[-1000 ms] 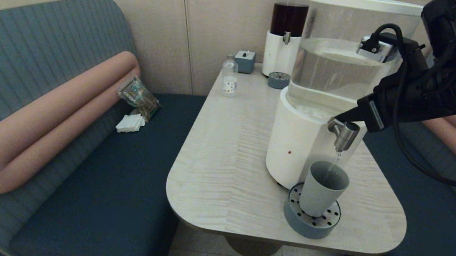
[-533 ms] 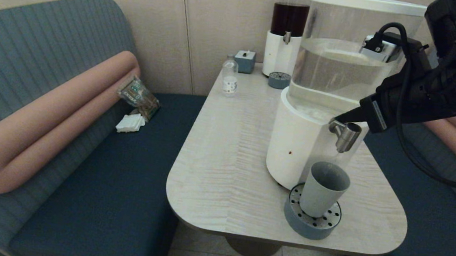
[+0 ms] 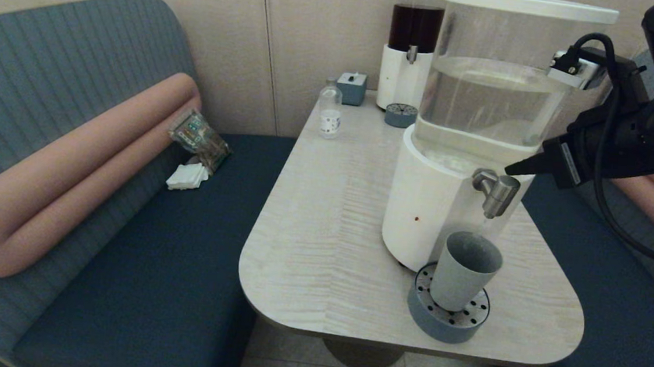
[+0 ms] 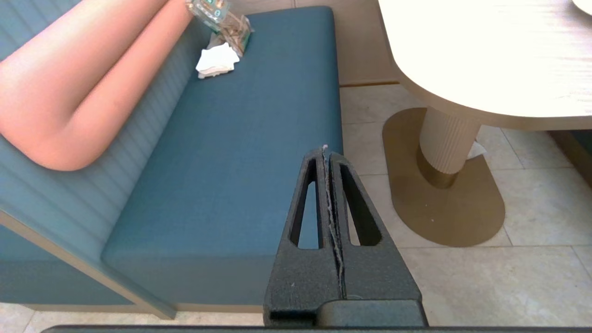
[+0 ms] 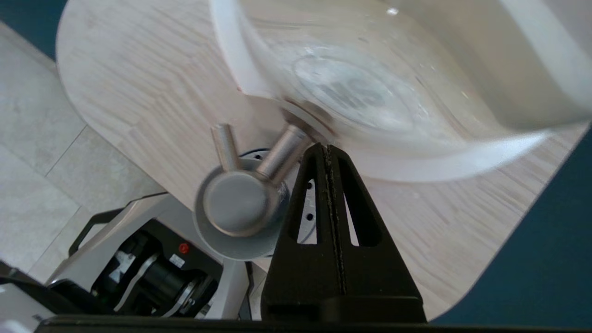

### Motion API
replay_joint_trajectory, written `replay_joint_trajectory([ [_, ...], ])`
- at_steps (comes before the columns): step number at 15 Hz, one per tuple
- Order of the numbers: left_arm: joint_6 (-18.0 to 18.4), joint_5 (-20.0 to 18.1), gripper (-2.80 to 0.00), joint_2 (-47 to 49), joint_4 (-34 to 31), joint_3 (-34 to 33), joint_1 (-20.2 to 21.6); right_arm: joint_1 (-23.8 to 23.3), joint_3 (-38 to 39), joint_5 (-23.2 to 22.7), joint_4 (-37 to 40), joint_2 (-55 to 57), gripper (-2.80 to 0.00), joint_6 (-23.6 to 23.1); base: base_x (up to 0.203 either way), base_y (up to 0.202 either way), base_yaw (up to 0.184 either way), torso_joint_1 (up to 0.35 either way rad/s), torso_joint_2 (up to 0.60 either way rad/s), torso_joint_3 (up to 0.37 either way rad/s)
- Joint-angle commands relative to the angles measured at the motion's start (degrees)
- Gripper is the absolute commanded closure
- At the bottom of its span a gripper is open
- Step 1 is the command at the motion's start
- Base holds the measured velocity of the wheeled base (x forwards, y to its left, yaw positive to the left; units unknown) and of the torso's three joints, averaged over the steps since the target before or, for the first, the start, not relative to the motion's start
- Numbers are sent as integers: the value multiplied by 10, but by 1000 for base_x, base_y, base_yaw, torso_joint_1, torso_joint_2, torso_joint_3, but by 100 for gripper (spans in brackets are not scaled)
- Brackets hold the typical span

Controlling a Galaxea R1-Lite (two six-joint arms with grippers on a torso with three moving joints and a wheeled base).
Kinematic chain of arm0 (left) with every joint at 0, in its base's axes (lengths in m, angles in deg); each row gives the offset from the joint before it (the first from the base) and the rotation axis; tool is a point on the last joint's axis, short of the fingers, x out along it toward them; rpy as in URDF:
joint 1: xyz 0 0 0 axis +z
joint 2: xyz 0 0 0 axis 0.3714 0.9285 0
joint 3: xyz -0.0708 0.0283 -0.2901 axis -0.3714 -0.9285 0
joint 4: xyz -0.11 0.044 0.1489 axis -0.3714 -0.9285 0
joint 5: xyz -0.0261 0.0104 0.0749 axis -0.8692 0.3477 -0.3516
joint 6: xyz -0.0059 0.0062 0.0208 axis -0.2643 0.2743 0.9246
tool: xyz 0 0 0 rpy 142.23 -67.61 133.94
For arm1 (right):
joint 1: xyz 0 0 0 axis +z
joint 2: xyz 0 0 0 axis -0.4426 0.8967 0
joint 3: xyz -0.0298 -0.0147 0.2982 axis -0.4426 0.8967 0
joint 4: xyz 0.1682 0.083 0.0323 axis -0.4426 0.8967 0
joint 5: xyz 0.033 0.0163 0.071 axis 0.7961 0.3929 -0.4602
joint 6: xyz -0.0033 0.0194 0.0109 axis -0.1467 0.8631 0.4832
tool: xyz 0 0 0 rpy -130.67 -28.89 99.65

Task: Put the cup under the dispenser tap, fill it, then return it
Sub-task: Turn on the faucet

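The grey-blue cup (image 3: pixel 463 270) stands upright on the round perforated drip tray (image 3: pixel 446 319), directly under the brushed-metal dispenser tap (image 3: pixel 495 192) of the big white-based dispenser (image 3: pixel 442 204). No water runs from the spout. My right gripper (image 3: pixel 509 170) is shut and empty, its tip just to the right of the tap and slightly above it, apart from it. In the right wrist view the tap (image 5: pixel 240 199) sits beside the shut right gripper (image 5: pixel 326 148), with the cup's rim (image 5: pixel 210 240) showing below it. My left gripper (image 4: pixel 325 150) is shut, parked low over the bench seat.
A second dispenser with dark liquid (image 3: pixel 411 44) stands at the table's far end with its own small drip tray (image 3: pixel 400 114). A small clear bottle (image 3: pixel 329 112) and a blue box (image 3: pixel 351 87) are nearby. A snack packet (image 3: pixel 199 138) and napkins (image 3: pixel 187 176) lie on the bench.
The water stream that ran into the cup a second ago has stopped. My right gripper has drawn back from the tap, to the right.
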Motion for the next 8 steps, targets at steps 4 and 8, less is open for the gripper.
replay_joint_trajectory([
  [4,0,0,0,1,0,0,0,-25,38,1,-5,-54,0,-2,0,0,0,0,0,0],
  [8,0,0,0,1,0,0,0,-78,123,3,-9,-188,0,-3,0,0,0,0,0,0],
])
